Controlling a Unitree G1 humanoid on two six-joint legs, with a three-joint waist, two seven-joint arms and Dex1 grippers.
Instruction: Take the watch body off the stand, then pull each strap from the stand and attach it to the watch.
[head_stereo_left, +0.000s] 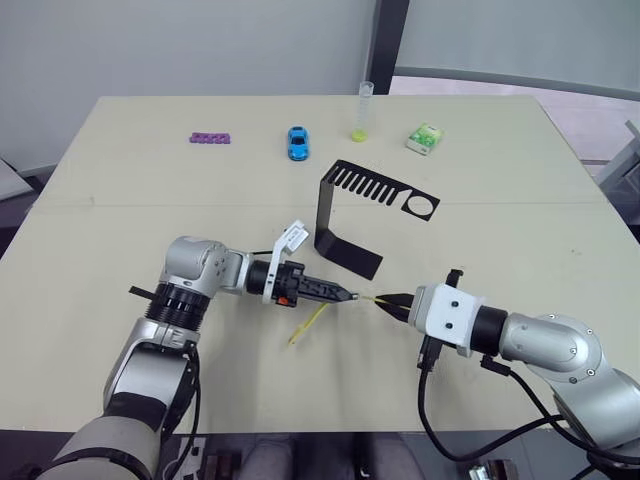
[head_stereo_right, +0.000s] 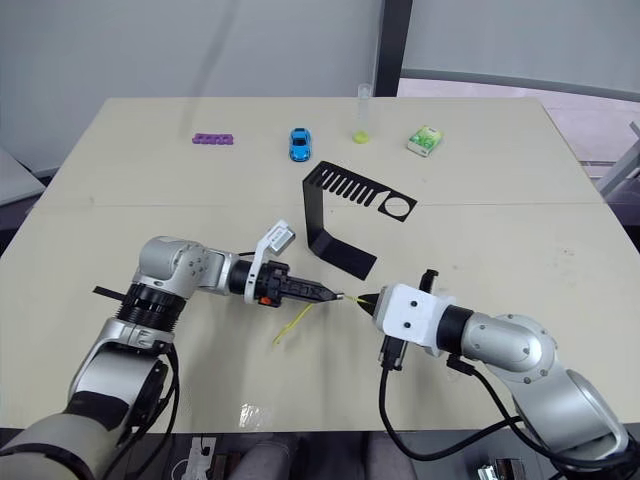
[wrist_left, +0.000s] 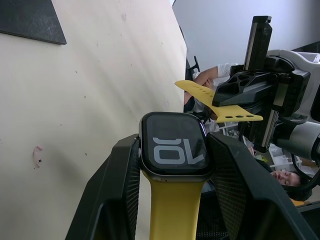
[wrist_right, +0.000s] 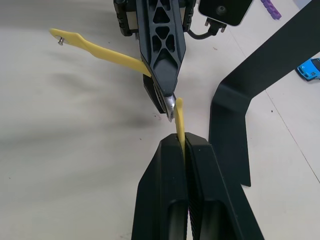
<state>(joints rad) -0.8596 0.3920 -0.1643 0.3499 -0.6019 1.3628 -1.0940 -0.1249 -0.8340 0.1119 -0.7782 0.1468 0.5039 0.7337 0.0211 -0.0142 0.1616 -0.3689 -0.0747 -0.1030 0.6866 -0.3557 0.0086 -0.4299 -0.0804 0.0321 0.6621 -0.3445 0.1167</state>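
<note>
My left gripper (head_stereo_left: 343, 295) is shut on the watch body (wrist_left: 175, 146), a dark rounded-square case whose screen shows light digits. One yellow strap (head_stereo_left: 308, 324) is fixed to the case and hangs down toward the table. My right gripper (head_stereo_left: 388, 301) is shut on the other yellow strap (wrist_left: 220, 108), the one with a row of holes. That strap's free end (wrist_right: 179, 116) sits right at the edge of the watch body, tip to tip with the left gripper. Behind both grippers the black stand (head_stereo_left: 324, 212) stands upright on the table, with its slotted top arm bare.
Along the far side of the table (head_stereo_left: 120, 220) lie a purple piece (head_stereo_left: 211, 138), a blue toy car (head_stereo_left: 298, 142), a clear tube with a yellow base (head_stereo_left: 362, 112) and a green-white packet (head_stereo_left: 425, 138). People sit in the background of the left wrist view.
</note>
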